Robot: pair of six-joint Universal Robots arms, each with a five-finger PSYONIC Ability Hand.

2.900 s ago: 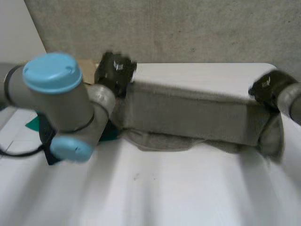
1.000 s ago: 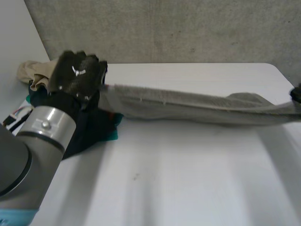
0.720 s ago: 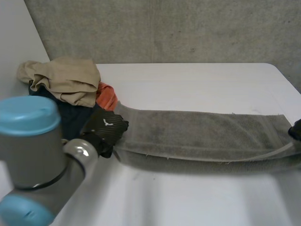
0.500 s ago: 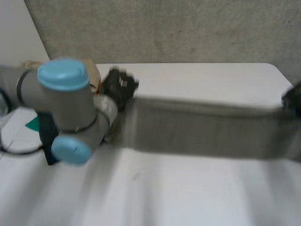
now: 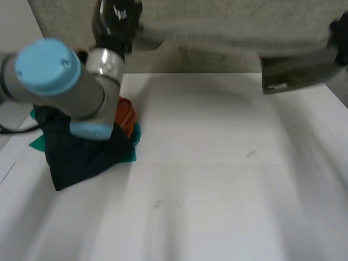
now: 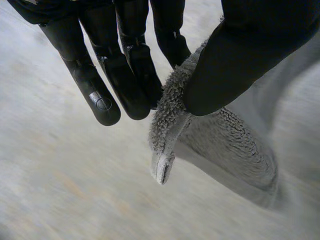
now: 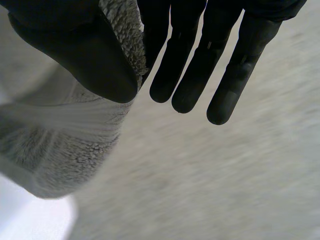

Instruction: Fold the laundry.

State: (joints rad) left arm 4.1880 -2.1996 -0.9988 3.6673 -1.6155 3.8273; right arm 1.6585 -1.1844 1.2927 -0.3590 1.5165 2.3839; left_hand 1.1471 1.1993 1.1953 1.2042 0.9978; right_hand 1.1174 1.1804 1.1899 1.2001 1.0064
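A grey towel (image 5: 228,30) hangs stretched between my two hands, high above the white table (image 5: 206,179). My left hand (image 5: 117,13) is shut on the towel's left end; its thumb (image 6: 240,55) pinches a corner of the towel (image 6: 172,125) against straight fingers (image 6: 130,70). At the far right my right hand (image 5: 341,27) is shut on the towel's other end. There its thumb (image 7: 85,55) presses the towel (image 7: 60,145) against the fingers (image 7: 195,65). A loose flap of the towel (image 5: 293,73) dangles below the right hand.
A pile of other laundry lies at the table's left: a dark navy cloth (image 5: 81,155), a teal piece (image 5: 128,155) and an orange piece (image 5: 125,114). My left arm (image 5: 65,81) rises over that pile. A grey wall (image 5: 179,60) stands behind the table.
Both hands have swung the towel up from table height to high above the table. The towel has left the table and is stretched in the air.
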